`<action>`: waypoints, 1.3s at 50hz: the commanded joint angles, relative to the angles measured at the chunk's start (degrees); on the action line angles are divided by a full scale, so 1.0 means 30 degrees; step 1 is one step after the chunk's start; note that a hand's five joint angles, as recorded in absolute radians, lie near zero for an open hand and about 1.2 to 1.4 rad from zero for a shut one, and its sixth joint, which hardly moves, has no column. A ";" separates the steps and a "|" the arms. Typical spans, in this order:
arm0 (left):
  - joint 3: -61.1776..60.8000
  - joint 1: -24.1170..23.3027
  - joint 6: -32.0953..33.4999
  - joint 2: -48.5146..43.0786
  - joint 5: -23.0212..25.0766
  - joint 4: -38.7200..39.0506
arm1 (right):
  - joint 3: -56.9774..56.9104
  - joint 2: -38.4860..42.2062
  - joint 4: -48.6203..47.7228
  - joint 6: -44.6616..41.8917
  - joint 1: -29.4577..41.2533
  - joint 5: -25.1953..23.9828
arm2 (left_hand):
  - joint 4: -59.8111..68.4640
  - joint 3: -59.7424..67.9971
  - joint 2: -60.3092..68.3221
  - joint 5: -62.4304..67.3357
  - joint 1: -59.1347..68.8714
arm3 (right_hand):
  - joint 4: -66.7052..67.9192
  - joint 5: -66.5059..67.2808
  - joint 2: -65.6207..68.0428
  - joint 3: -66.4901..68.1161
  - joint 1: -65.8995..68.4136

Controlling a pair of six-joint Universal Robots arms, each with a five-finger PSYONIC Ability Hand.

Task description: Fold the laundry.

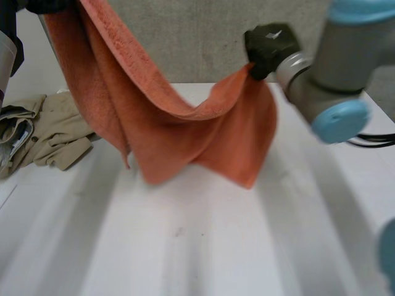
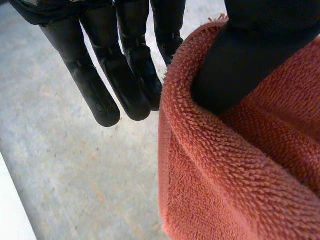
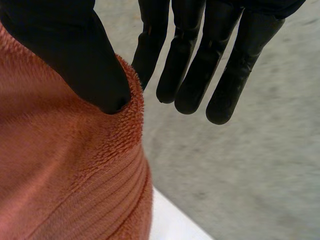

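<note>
A plain salmon-orange towel [image 1: 185,123] is shown, with beige clothes [image 1: 46,132], a white table [image 1: 203,246] and a mottled grey wall [image 1: 197,37].

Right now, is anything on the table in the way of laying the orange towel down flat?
Nothing visible does: the white table beneath the orange towel is bare. The beige clothes lie on the robot's left, beside the towel, and might crowd that side.

Above table [image 1: 203,246], towel [image 1: 185,123]; clothes heap [image 1: 43,132] on table, left of towel.
</note>
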 commanded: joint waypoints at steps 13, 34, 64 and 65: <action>-0.1415 0.0110 0.0061 -0.6036 0.0062 -0.0328 | 1.5773 -0.8163 0.2074 -0.8196 -0.2125 -0.2050 | 0.3698 0.3816 0.3740 0.4732 0.4507 | 0.3955 0.4584 0.4142 0.4080 0.7887; -0.1854 -0.0242 0.0090 -0.8270 0.0033 -0.1033 | 1.5838 -0.7929 0.0669 -0.5564 -0.3121 -0.2020 | 0.3698 0.3816 0.3740 0.4732 0.4507 | -1.4080 -1.3451 -1.3892 -1.3955 -1.0148; -0.3554 0.0051 0.0119 -0.7040 0.0062 -0.1033 | 1.5807 -0.2626 -0.0061 -0.6325 -0.3004 -0.6181 | 0.3698 0.3816 0.3740 0.4732 0.4507 | -1.1670 -1.1041 -1.1482 -1.1545 -0.7738; -0.3554 0.0051 0.0119 -0.7040 0.0062 -0.1033 | 1.5866 -0.2539 -0.0149 -0.6325 -0.3004 -0.6181 | 0.3698 0.3816 0.3740 0.4732 0.4507 | -1.1669 -1.1039 -1.1481 -1.1544 -0.7737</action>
